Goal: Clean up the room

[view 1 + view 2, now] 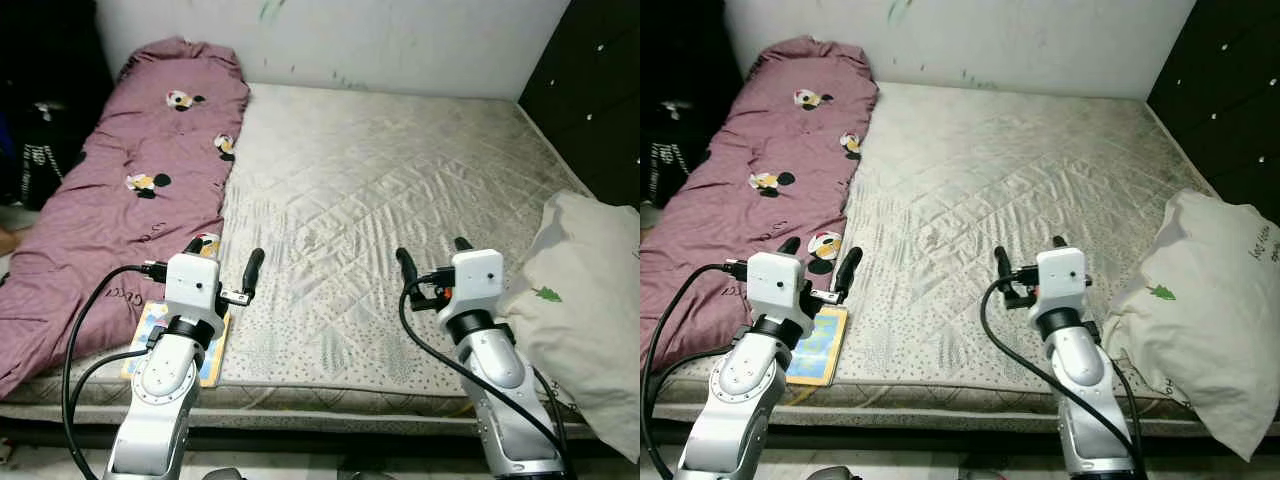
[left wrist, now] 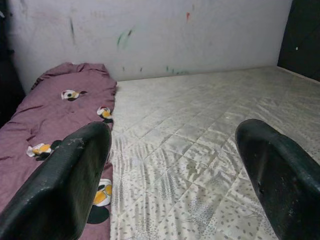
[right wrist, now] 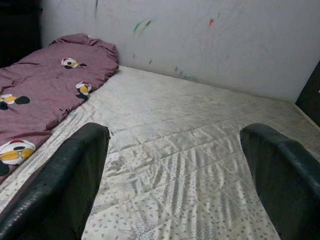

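A bare quilted cream mattress (image 1: 400, 170) stretches ahead to the wall. Along its left side lies a rumpled maroon blanket (image 1: 130, 190) with cartoon mouse prints. A white pillow (image 1: 590, 300) with a small green leaf mark hangs off the near right corner. A colourful flat book (image 1: 822, 345) rests on the near left edge, partly under my left arm. My left gripper (image 1: 225, 258) hovers open above the blanket's edge, nothing between its fingers (image 2: 75, 175). Over the mattress's near right part my right gripper (image 1: 433, 255) is open and empty, a little left of the pillow.
A dark headboard (image 1: 600, 90) stands against the bed's right side. Dark bags and clothes (image 1: 40, 150) are piled in the shadow to the left. A scribbled white wall (image 1: 380, 40) closes the far side.
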`<state>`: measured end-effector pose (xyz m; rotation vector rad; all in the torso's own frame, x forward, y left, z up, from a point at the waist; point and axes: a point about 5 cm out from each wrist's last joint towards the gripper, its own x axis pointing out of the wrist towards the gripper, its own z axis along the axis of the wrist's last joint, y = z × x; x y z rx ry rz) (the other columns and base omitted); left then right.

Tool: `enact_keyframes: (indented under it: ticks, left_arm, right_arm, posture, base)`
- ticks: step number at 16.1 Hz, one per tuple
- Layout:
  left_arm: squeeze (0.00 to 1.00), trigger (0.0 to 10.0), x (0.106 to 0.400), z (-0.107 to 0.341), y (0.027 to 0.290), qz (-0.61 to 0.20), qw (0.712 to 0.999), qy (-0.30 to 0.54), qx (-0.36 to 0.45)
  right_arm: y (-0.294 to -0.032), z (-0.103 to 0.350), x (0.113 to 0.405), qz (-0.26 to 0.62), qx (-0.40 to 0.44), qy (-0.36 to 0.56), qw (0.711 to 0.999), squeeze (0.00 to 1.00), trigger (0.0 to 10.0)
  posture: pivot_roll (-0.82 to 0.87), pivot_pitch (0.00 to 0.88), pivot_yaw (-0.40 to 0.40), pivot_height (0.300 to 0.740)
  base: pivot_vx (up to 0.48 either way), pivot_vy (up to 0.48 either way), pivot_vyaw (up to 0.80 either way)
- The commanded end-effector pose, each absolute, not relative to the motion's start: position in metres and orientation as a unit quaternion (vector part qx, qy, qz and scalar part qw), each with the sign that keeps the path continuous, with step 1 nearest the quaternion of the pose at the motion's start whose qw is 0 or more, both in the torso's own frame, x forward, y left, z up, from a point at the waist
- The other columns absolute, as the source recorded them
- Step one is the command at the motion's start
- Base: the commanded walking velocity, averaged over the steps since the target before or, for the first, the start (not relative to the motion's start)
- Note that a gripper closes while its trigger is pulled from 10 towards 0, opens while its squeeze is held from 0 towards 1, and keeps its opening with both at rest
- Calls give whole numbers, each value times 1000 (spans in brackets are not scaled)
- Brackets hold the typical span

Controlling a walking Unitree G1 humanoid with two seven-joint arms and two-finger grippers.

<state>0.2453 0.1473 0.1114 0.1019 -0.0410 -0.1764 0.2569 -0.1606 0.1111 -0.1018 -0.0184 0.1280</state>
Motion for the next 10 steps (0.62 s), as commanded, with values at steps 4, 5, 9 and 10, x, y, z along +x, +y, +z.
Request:
enact_keyframes:
  ticks: [4, 5, 9, 10]
  left_arm:
    - [0, 10000, 244, 112, 149, -86, 995, -20, 54]
    - [0, 10000, 244, 111, 149, -86, 995, -19, 54]
    - [0, 10000, 245, 112, 147, -90, 994, -23, 52]
    - [0, 10000, 246, 112, 147, -90, 994, -23, 53]
  right_arm:
    - [-174, 110, 253, 45, -52, -3, 998, 0, 10000]
    - [-175, 109, 253, 44, -54, -2, 998, 0, 10000]
    - [-174, 111, 255, 45, -53, -6, 998, 0, 10000]
    - [-173, 111, 255, 45, -52, -6, 998, 0, 10000]
  posture:
    - [-49, 6, -65, 740]
    - [-49, 5, -65, 740]
    - [-50, 3, -65, 740]
    - [-49, 1, -64, 740]
  base:
    - [0, -68, 0]
    - [0, -277, 0]
    - [0, -311, 0]
    - [0, -315, 0]
